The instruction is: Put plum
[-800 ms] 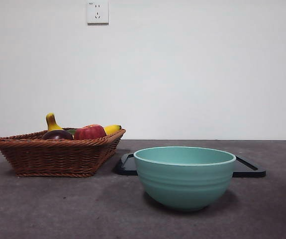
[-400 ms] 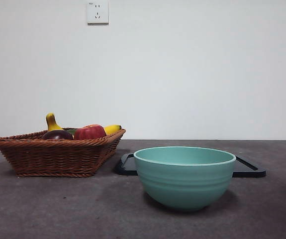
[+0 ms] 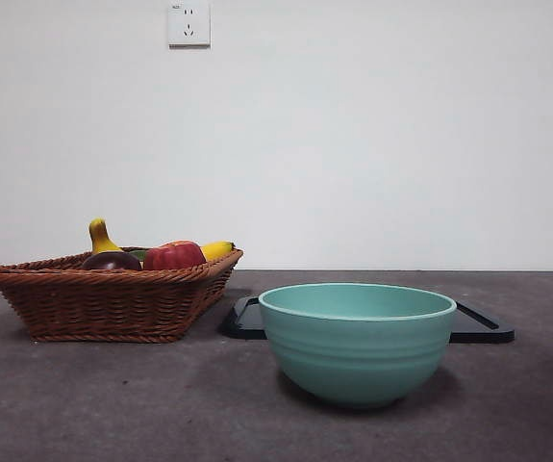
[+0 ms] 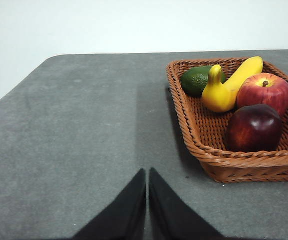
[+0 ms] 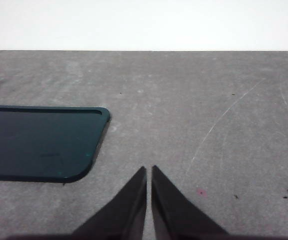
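Plum [image 4: 254,127] in the basket [image 4: 244,161]: smooth, round, probably slippery.
My left fingers [image 4: 147,172] and right fingers [image 5: 149,170] are clenched, empty; I'd grip its widest middle.

Bare lab setup: plain white wall [image 3: 372,144], wall socket [image 3: 188,23], grey tabletop [image 3: 161,404].

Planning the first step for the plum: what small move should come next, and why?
Probably open the left end effector and ease it toward the plum. Its jaws are shut and it hangs over bare table beside the wicker basket, where the plum lies untouched next to the red apple. The right end effector, also shut, sits by the dark tray.
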